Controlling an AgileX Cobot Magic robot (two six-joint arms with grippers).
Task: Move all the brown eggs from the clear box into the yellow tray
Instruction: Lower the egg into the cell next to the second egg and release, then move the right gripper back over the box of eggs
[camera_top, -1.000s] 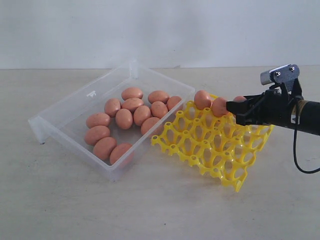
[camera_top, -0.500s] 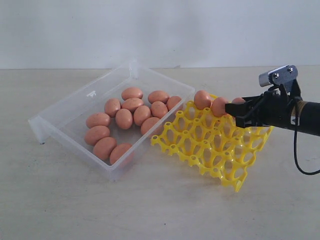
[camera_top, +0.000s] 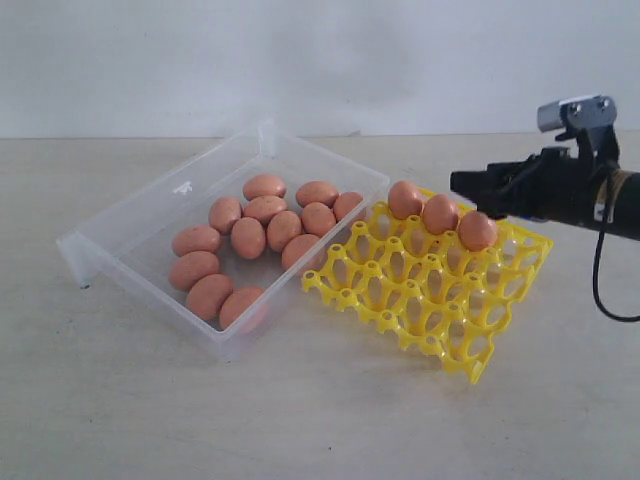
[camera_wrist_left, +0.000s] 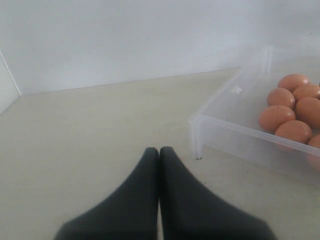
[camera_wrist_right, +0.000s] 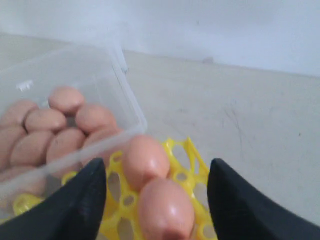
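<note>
The right gripper (camera_top: 462, 186) is hovering wide open and empty just above the far row of the yellow tray (camera_top: 437, 343). Three brown eggs (camera_top: 477, 231) are sitting in that row. The remaining eggs are lying in the clear box (camera_top: 130, 225), which is touching the tray. If the gripper is travelling low toward the box, a finger could clip a seated egg and roll it out of its cell. The left gripper (camera_wrist_left: 159, 152) is closed on nothing, well apart from the tray.

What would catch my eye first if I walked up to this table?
The bright yellow tray, right of centre, stands out at once, with three brown eggs lined up along its far edge. To its left, a clear box holds a heap of loose eggs. Black fingers reach in from the right, open, just above the tray's eggs.
</note>
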